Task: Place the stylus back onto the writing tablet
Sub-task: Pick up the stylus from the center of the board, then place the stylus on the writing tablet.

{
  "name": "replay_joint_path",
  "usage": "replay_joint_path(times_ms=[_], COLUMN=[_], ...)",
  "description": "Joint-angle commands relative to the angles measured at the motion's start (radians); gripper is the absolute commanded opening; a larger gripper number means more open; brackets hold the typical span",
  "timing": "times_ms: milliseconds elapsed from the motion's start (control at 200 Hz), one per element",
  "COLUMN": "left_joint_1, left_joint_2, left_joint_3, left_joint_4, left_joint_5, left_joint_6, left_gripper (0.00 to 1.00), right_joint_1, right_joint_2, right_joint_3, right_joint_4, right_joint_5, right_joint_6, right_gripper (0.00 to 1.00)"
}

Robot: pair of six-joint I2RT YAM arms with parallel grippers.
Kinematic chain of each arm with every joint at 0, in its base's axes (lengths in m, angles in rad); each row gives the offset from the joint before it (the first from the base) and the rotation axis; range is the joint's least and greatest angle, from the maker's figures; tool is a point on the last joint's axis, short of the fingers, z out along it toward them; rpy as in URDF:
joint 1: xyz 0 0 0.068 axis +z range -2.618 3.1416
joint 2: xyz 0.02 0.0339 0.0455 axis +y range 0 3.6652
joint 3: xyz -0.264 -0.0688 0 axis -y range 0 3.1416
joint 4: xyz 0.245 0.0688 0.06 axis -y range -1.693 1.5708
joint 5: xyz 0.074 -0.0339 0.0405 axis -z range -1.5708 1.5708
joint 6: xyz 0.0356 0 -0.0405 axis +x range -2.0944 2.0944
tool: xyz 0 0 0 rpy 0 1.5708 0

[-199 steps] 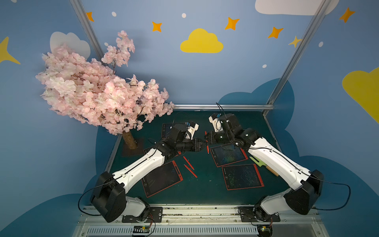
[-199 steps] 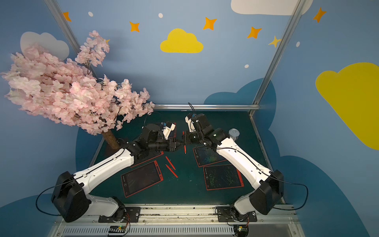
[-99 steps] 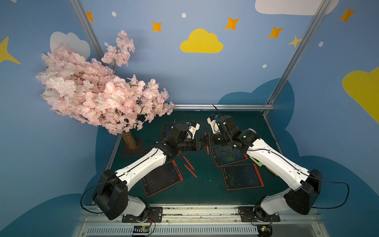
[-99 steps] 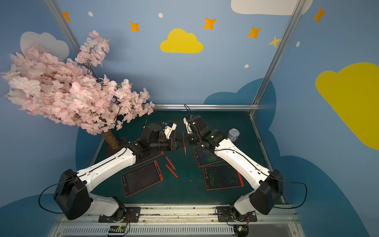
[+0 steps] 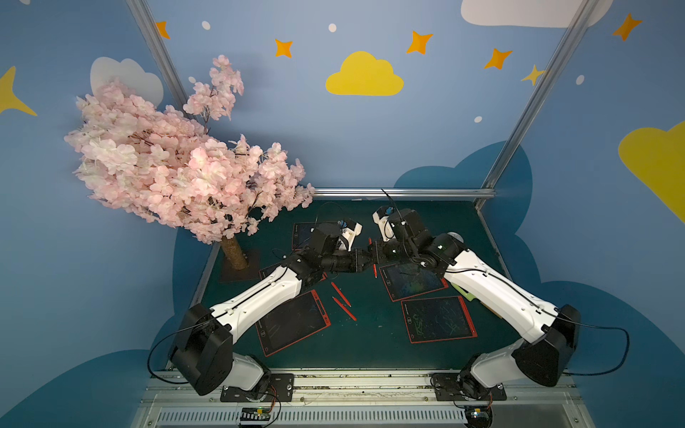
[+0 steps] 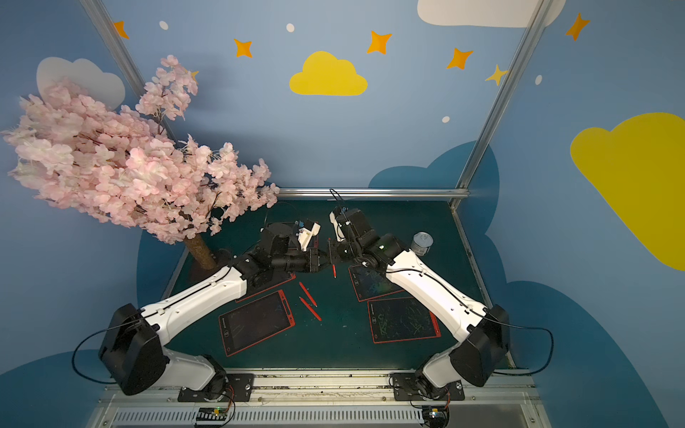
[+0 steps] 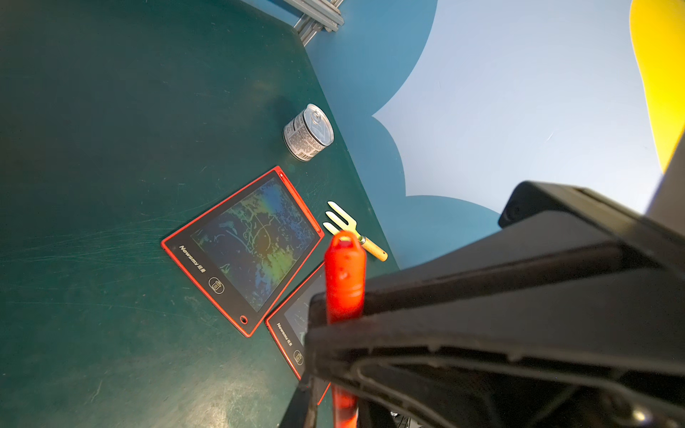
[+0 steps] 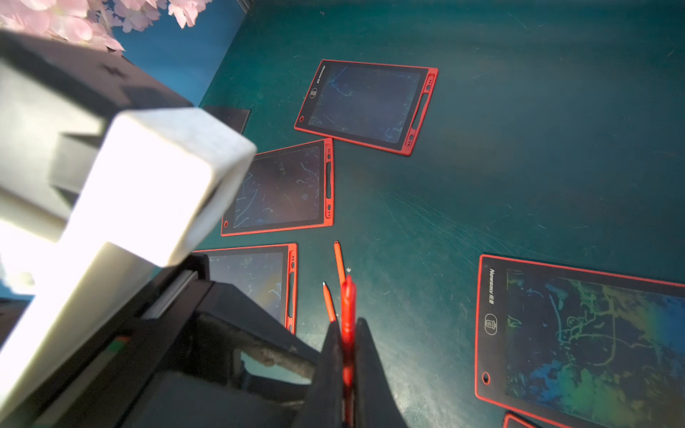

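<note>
We found the stylus [image 6: 333, 269] off every tablet, hanging roughly upright in the air over the green table [image 5: 370, 341], in the gap between the tablets, and pinched from both sides. The right gripper [image 8: 347, 326] was clamped on its shaft. The left gripper [image 5: 365, 260] appeared closed on it too, with the red cap poking out past its fingers in the left wrist view. We judged this shared hold to be the main hazard. If either arm pulled away while the other was clamped, the thin rod could twist in the jaws, bend or flick free. If the right claw let go before the left had a firm bite, the stylus would probably drop onto the table beside the two loose styluses [image 5: 343, 300] (and a round pen may well roll). The fingertips of the two grippers sat almost touching, so a small misjudged move risked a knock between them. We also worried about the angle: a stylus tilted by the exchange would meet the narrow holder along a tablet's edge badly. The colourful tablet [image 5: 411, 281] lay partly under the right arm, so reaching it looked awkward.
</note>
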Motion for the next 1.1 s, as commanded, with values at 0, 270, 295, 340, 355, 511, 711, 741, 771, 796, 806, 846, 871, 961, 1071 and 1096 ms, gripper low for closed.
replay_joint_path(times_ms=[0, 270, 295, 340, 355, 511, 711, 741, 771, 796, 806, 846, 871, 961, 1071, 1096], left_joint_1=[0.002, 0.002, 0.002, 0.002, 0.002, 0.002, 0.002, 0.002, 0.002, 0.003, 0.004, 0.004, 0.004, 0.008, 0.019, 0.021], left_joint_2=[0.002, -0.001, -0.003, -0.004, -0.005, -0.007, -0.009, -0.011, -0.011, -0.013, -0.013, -0.013, -0.011, -0.010, -0.010, -0.012], left_joint_3=[0.006, 0.005, 0.005, 0.004, 0.003, 0.010, 0.009, 0.009, 0.010, 0.009, 0.010, 0.013, 0.014, 0.021, 0.020, 0.021], left_joint_4=[0.077, 0.079, 0.078, 0.074, 0.072, 0.029, -0.017, -0.024, -0.032, -0.038, -0.039, -0.049, -0.056, -0.080, -0.087, -0.089], left_joint_5=[0.010, 0.009, 0.008, 0.007, 0.007, -0.017, -0.040, -0.044, -0.050, -0.054, -0.055, -0.059, -0.061, -0.073, -0.087, -0.088], left_joint_6=[0.000, 0.014, 0.016, 0.019, 0.021, 0.034, 0.053, 0.056, 0.059, 0.062, 0.064, 0.070, 0.072, 0.082, 0.087, 0.089], left_gripper=[0.20, 0.13, 0.13, 0.11, 0.11, 0.08, 0.08, 0.08, 0.08, 0.08, 0.08, 0.08, 0.08, 0.08, 0.08, 0.08], right_joint_1=[0.016, 0.016, 0.016, 0.017, 0.016, 0.016, 0.015, 0.015, 0.013, 0.012, 0.011, 0.011, 0.010, 0.003, -0.020, -0.025], right_joint_2=[0.008, 0.015, 0.016, 0.017, 0.017, 0.020, 0.000, -0.006, -0.012, -0.019, -0.021, -0.035, -0.044, -0.075, -0.121, -0.131], right_joint_3=[0.007, 0.007, 0.008, 0.007, 0.007, 0.004, -0.026, -0.031, -0.040, -0.048, -0.051, -0.065, -0.074, -0.100, -0.132, -0.140], right_joint_4=[0.005, 0.005, 0.005, 0.003, 0.003, 0.009, 0.060, 0.069, 0.081, 0.095, 0.101, 0.119, 0.129, 0.148, 0.166, 0.168], right_joint_5=[-0.018, -0.019, -0.019, -0.018, -0.019, -0.021, -0.022, -0.022, -0.022, -0.023, -0.025, -0.030, -0.031, -0.041, -0.102, -0.116], right_joint_6=[-0.007, -0.007, -0.008, -0.009, -0.009, -0.004, -0.001, -0.001, 0.002, 0.006, 0.007, 0.007, 0.007, 0.000, -0.002, -0.002], right_gripper=[0.00, 0.00, 0.00, 0.00, 0.00, 0.00, 0.08, 0.10, 0.12, 0.14, 0.15, 0.18, 0.21, 0.26, 0.32, 0.34])
